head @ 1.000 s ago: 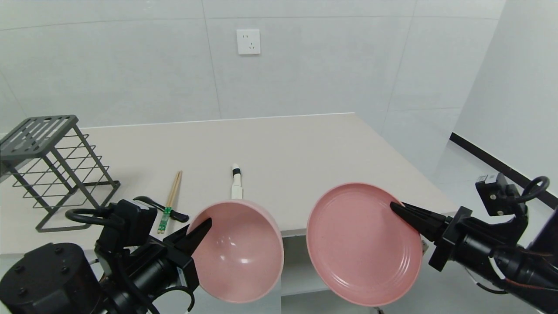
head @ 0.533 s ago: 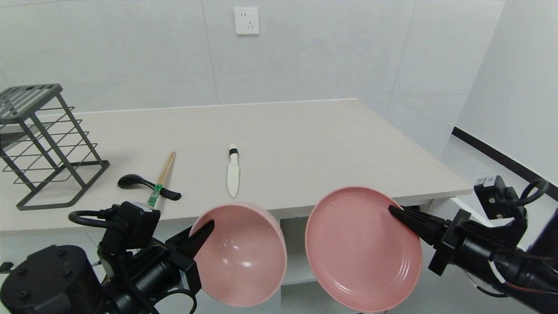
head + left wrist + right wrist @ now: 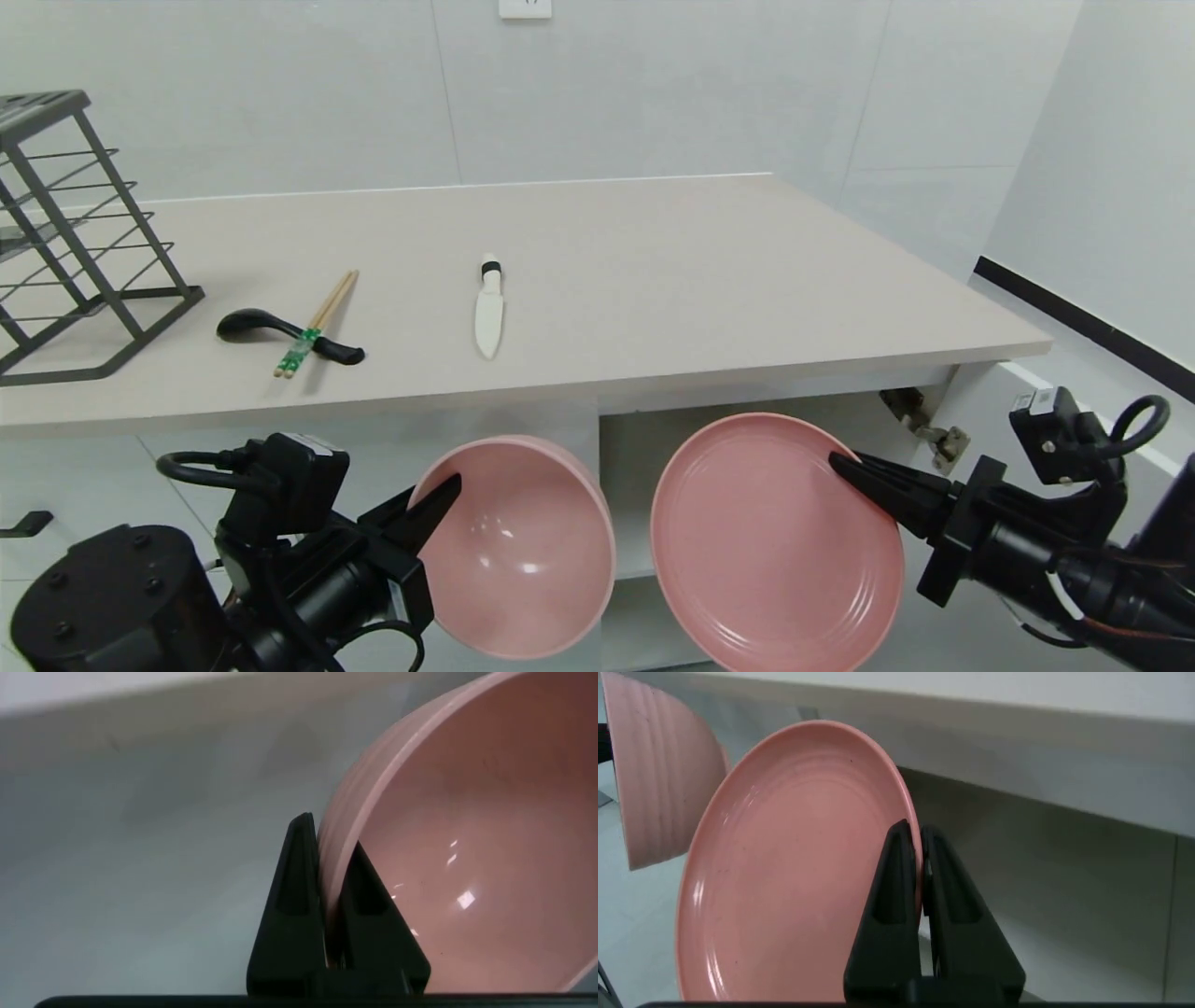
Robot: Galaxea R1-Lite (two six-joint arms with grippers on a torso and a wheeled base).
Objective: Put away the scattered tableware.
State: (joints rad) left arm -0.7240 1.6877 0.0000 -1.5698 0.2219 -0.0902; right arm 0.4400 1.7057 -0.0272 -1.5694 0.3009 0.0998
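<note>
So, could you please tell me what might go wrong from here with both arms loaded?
1. The left gripper pinches the bowl and the right gripper the plate only at the rim, both tipped on edge, so either might slip.
2. Bowl and plate hang close side by side and could knock together.
3. Both sit just below the edge of the counter; lifting might strike it.
</note>
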